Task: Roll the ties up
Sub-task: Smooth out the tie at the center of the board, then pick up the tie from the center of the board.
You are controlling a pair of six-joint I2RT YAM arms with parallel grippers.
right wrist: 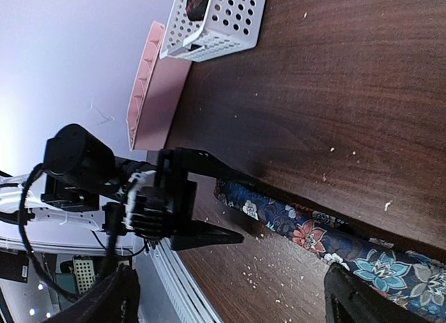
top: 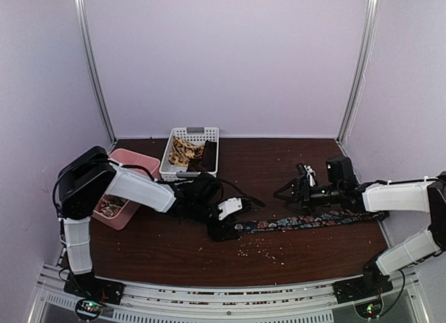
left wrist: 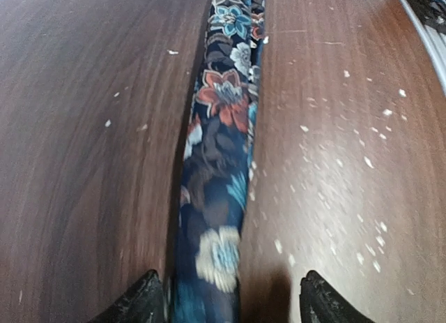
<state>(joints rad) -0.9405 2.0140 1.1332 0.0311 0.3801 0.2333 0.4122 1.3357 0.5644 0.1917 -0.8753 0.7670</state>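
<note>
The dark floral tie [top: 306,222] lies flat and stretched left to right across the table. Its left end sits between the fingers of my left gripper [top: 224,231], which is low on the table. In the left wrist view the tie [left wrist: 223,162] runs away from the left gripper [left wrist: 233,305]. It lies close to the left finger [left wrist: 143,302], with a wide gap to the right one. The jaws stand open. My right gripper [top: 284,194] hovers open behind the tie's middle, holding nothing. The right gripper [right wrist: 230,309] looks onto the tie [right wrist: 313,236]. A tan tie [top: 183,152] and a dark brown tie [top: 208,155] lie in the basket.
The white perforated basket [top: 170,162] stands at the back centre-left. A pink tray [top: 143,159] sits to its left beside the left arm. Pale crumbs [top: 261,248] are scattered on the dark wooden table in front of the tie. The table's near edge has a metal rail [top: 230,295].
</note>
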